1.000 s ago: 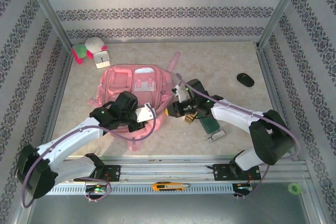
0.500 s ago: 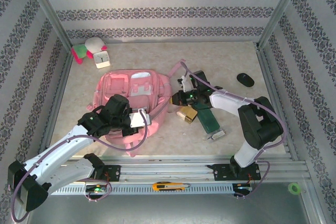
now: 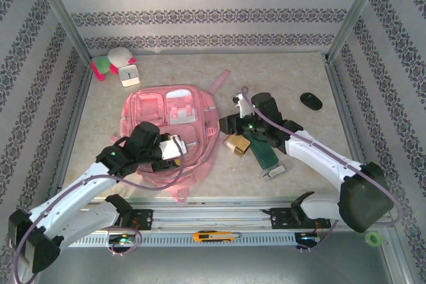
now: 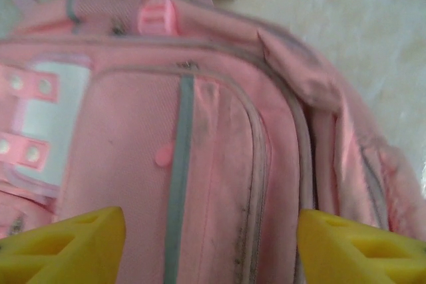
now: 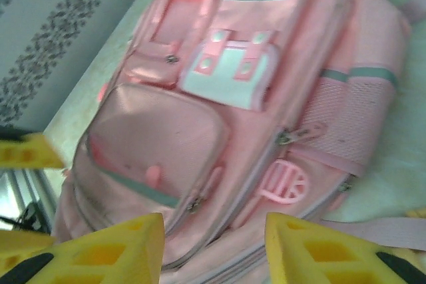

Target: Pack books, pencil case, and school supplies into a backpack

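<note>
Two claws, both spread and holding nothing. The left claw (image 4: 210,241) hangs just over the lower front of the backpack (image 3: 170,114). Its yellow fingers (image 4: 66,244) stand wide apart, with a zip pocket between them. Their tips run off the bottom of the left wrist view, which is blurred. A pale thing at the top edge of that view is cut off too short to name.

The right claw (image 5: 213,251) is just beside the bag's right flank, facing across it, jaws parted, with nothing between them. The bottom edge crops its fingertips as well. Some yellow at the left border of the right wrist view I cannot identify.

Right of the bag, on the tabletop (image 3: 293,78), lie a gold box (image 3: 237,144), the green case (image 3: 267,156) and, nearest the rail, the small grey gadget (image 3: 274,172). The right arm crosses the far end of the case, and the dark shape under its wrist I cannot make out.

Half a second ago the bag was dragged toward the left arm and bunched up. Now it lies flatter and squarer. Its top strap (image 3: 219,79) lay on the tabletop then and still does. The right arm's elbow has swung out toward the near right corner.
</note>
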